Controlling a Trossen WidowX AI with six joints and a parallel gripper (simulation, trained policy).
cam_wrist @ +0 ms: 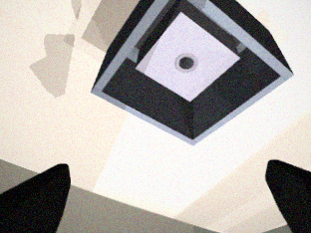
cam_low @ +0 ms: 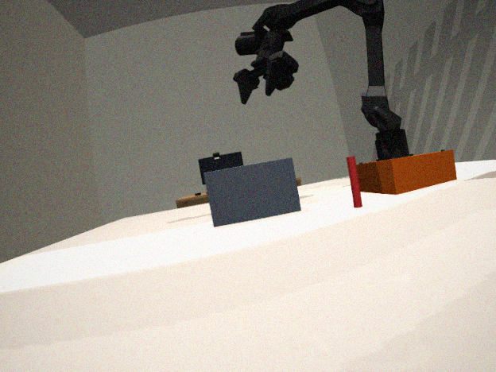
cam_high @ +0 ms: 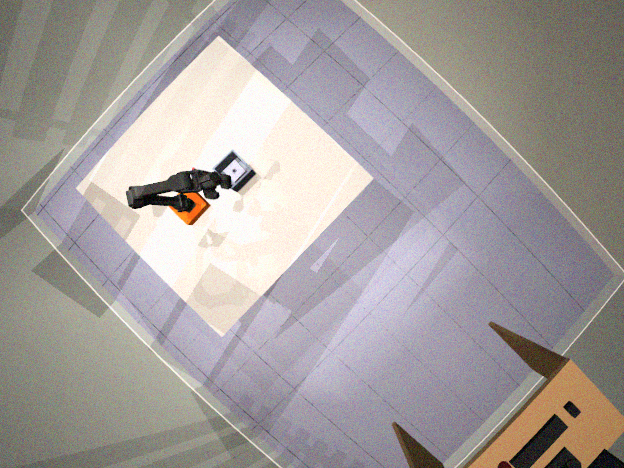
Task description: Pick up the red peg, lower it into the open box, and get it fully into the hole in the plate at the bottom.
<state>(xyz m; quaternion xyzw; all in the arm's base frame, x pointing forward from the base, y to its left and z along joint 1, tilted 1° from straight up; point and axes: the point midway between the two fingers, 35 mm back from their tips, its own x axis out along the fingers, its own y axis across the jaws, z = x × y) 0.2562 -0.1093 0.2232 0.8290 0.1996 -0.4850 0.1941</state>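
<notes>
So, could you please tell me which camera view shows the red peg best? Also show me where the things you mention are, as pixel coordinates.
The exterior view: the red peg (cam_high: 193,169) (cam_low: 354,182) stands upright there, visible along its length. The top view shows only a sliver beside the arm; the wrist view doesn't show it.

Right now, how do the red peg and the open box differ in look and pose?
The red peg is slender and rounded; the open box is broad and square-cornered. The peg is red, while the box is dark blue-grey outside. Both stand on the pale table top.
</notes>
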